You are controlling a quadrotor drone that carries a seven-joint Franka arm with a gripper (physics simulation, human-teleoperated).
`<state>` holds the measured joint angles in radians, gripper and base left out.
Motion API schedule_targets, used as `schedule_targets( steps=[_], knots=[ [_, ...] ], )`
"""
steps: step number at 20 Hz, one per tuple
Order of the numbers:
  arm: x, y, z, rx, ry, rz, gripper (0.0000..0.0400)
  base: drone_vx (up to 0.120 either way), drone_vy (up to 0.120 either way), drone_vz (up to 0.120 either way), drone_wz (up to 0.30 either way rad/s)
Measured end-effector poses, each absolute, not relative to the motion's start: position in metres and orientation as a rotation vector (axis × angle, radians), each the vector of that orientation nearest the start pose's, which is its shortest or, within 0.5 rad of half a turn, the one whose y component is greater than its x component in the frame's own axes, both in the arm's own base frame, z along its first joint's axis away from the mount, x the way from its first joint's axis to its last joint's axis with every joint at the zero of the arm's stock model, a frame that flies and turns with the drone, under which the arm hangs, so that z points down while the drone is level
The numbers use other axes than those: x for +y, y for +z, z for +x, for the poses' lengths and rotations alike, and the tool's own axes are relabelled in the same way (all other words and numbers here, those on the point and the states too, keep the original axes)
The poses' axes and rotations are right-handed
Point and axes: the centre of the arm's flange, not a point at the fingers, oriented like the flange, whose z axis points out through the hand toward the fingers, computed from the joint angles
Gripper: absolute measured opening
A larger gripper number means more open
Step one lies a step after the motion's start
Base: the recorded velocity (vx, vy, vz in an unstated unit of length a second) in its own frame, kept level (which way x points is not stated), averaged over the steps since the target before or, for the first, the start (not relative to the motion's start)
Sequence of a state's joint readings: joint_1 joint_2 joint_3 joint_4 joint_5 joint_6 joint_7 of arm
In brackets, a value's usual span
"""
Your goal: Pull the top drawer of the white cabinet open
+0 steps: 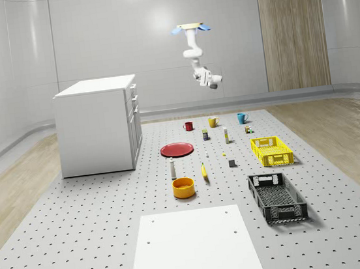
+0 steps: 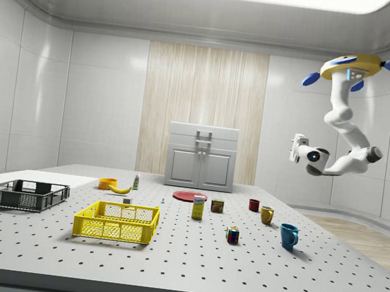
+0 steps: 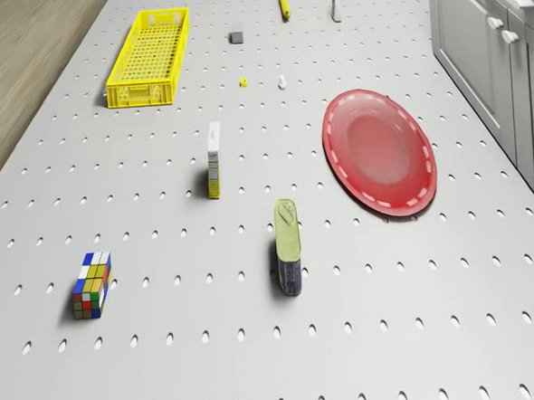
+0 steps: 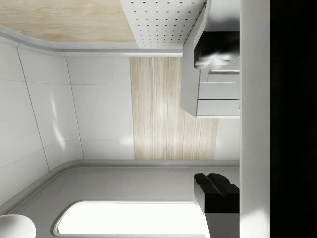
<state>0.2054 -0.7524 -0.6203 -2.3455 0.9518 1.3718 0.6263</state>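
Observation:
The white cabinet (image 1: 97,125) stands on the perforated mat at the whole-scene view's left, its drawer face turned toward the mat's middle. Its top drawer (image 1: 133,88) looks shut; from the side it is the upper band (image 2: 204,133) above two doors. The drone (image 1: 192,28) hovers high over the far end of the mat, above the row of mugs. Its white arm hangs down and bends toward the cabinet. The gripper (image 2: 298,149) is in mid-air, well away from the drawer and about level with it. In the wrist view the black pads (image 4: 218,191) stand wide apart, and the cabinet (image 4: 210,94) is seen far ahead.
On the mat lie a red plate (image 3: 379,150), a can (image 3: 288,246), a Rubik's cube (image 3: 93,284), a small box (image 3: 213,160), three mugs (image 1: 212,122), a yellow crate (image 1: 272,150), a black crate (image 1: 277,196), an orange bowl (image 1: 183,187) and a banana (image 1: 204,171). A white board (image 1: 194,247) lies in front.

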Motion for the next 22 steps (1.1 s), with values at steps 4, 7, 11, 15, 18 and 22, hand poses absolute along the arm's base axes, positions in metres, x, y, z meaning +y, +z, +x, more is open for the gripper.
schedule_targets(
  steps=[4,7,11,15,18,22],
  knots=[
    [-0.099,0.600,0.306,0.645,0.590,-1.565,0.0306,0.120,-0.120,0.000,0.000],
    [-0.099,0.596,0.306,0.631,0.600,-1.531,0.0306,0.120,-0.120,0.000,0.000],
    [-0.099,0.594,0.307,0.621,0.606,-1.507,0.0305,0.120,-0.120,0.000,0.000],
    [-0.100,0.593,0.307,0.616,0.609,-1.496,0.0305,0.120,-0.120,0.000,0.000],
    [-0.100,0.592,0.307,0.614,0.611,-1.491,0.0305,0.120,-0.120,0.093,0.000],
    [-0.100,0.592,0.307,0.613,0.612,-1.488,0.0305,0.120,-0.120,0.070,0.000]
  ],
)
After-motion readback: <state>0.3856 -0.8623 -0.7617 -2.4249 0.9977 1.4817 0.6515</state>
